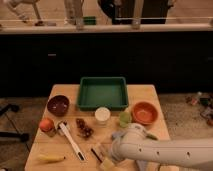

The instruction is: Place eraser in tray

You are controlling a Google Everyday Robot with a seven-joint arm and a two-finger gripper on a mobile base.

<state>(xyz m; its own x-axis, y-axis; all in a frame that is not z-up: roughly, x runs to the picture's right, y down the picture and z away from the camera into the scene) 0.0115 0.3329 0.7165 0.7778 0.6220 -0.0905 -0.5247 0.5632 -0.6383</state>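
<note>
One gripper (pixel 109 156) is seen low over the front edge of the wooden table (pixel 142 95), at the end of a white arm reaching in from the right. Whether it is closed cannot be told. The eraser (pixel 99 151) lies just beside it, well apart from the green tray (pixel 102 92) at the table's far edge.

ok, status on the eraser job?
Pincer low at the table's front edge, right by the eraser; grasp unclear. Eraser not yet in the tray. White cup stands between eraser and tray.
</note>
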